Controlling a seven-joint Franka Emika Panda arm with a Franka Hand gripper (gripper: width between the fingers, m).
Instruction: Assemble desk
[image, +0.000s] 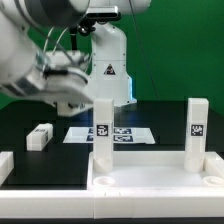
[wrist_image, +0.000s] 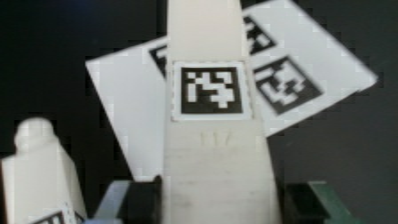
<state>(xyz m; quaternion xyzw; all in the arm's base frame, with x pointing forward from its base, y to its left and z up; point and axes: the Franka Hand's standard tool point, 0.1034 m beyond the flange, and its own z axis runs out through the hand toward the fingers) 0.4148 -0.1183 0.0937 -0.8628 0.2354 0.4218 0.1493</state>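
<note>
The white desk panel lies at the front with two white legs standing upright on it, one toward the exterior view's left and one toward its right. My gripper is to the left of both. In the wrist view a separate leg with its square tag runs between my fingers. The jaws are closed on the leg. A loose leg lies on the black table. Another white leg shows beside the gripper.
The marker board lies flat behind the panel and shows behind the leg in the wrist view. A white part sits at the exterior view's left edge. The robot base stands at the back.
</note>
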